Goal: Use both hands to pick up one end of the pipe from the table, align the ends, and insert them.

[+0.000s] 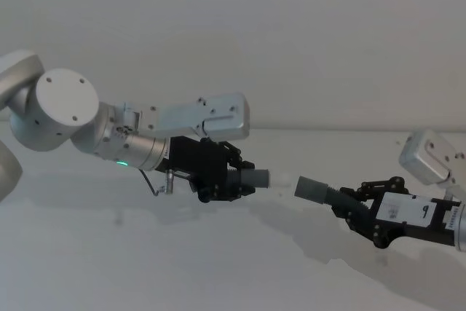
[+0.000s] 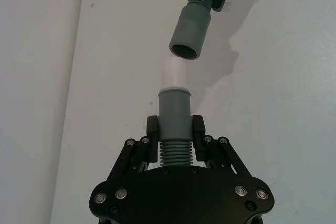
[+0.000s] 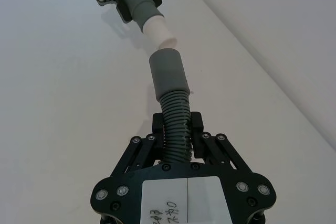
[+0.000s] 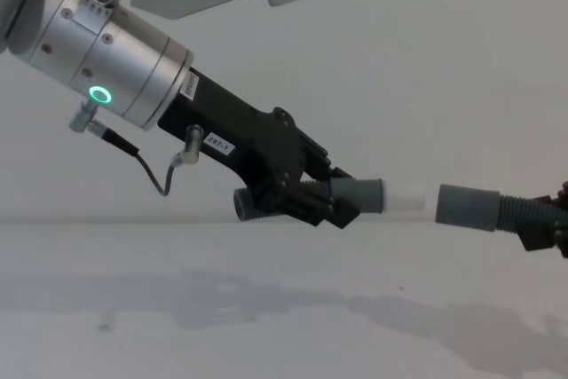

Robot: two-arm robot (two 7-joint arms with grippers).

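Both pieces of the pipe are held in the air above the white table [image 1: 145, 267]. My left gripper [image 1: 233, 178] is shut on the grey cuff of one piece [image 2: 173, 153], which ends in a short white tip [image 4: 404, 199]. My right gripper [image 1: 357, 205] is shut on the ribs of the other piece [image 3: 176, 124], whose grey cuff [image 4: 466, 206] has an open mouth [image 2: 185, 51]. The two ends face each other across a small gap without touching. In the left wrist view the open cuff sits slightly off to one side of the tip and at an angle.
Shadows of both arms fall on the bare table surface [image 4: 266, 326] beneath them. A plain pale wall [image 1: 291, 34] stands behind the table. A thin cable [image 4: 155, 175] loops below my left wrist.
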